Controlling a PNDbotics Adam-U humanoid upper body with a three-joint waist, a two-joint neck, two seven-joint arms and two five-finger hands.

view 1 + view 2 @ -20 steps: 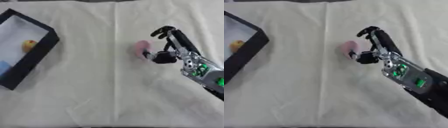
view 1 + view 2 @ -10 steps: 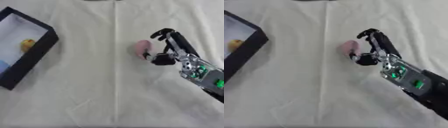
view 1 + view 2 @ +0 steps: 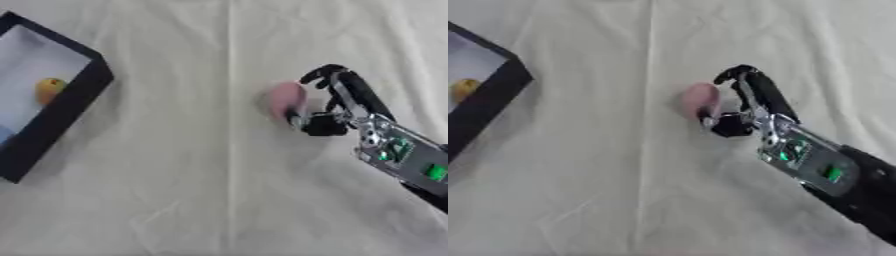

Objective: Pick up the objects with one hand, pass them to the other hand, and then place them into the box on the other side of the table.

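A small pink object (image 3: 284,99) lies on the white cloth right of the middle. My right hand (image 3: 337,107) comes in from the lower right and sits against the pink object's right side. Its fingers (image 3: 325,74) arch over the upper right edge without closing on it. The thumb tip (image 3: 296,120) touches the lower edge. The black-walled box (image 3: 66,107) with a white floor stands at the far left. It holds a yellow object (image 3: 49,90) and a bit of blue at the view's edge. My left hand shows in no view.
The white cloth (image 3: 201,190) covers the table, with a crease running down the middle. The black and silver forearm (image 3: 833,175) fills the lower right corner.
My right hand has come down a little beside the pink object, and the thumb still touches it. The whole view has shifted slightly; the pink object has stayed where it was on the cloth.
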